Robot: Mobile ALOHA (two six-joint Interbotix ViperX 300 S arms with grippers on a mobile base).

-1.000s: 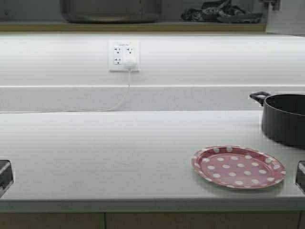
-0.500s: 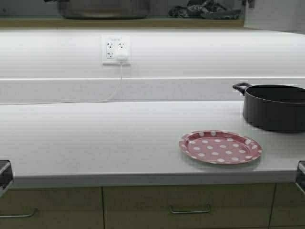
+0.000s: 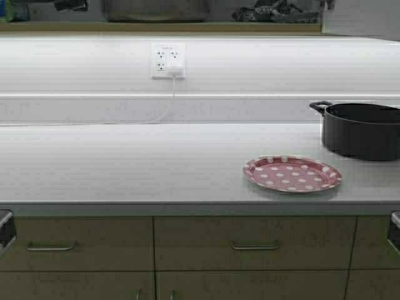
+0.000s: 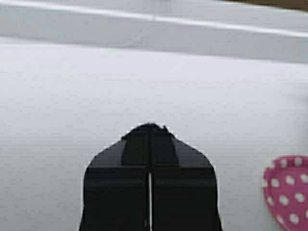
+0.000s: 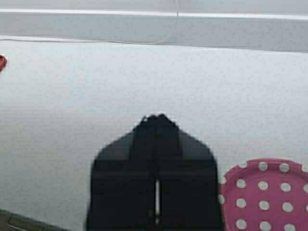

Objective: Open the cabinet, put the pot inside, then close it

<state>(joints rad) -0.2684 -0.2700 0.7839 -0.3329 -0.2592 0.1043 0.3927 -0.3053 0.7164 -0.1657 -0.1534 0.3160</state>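
Observation:
The pot, wide and grey-brown, stands on the cabinet's wooden shelf at the top edge of the high view; only its lower part shows. A pale panel at the top right may be a cabinet door. My left gripper is shut and empty, low at the left edge of the high view. My right gripper is shut and empty, low at the right edge. Both hang in front of the counter, far from the shelf.
A smaller near-black pot stands at the counter's right, and a pink dotted plate lies in front of it. A wall socket has a white cord. Base cupboards with drawer handles are below. A dark heap lies on the shelf.
The robot has backed away from the counter: the whole scene has shifted up and the base cupboards and their handles have come into view. Both arms are moving too.

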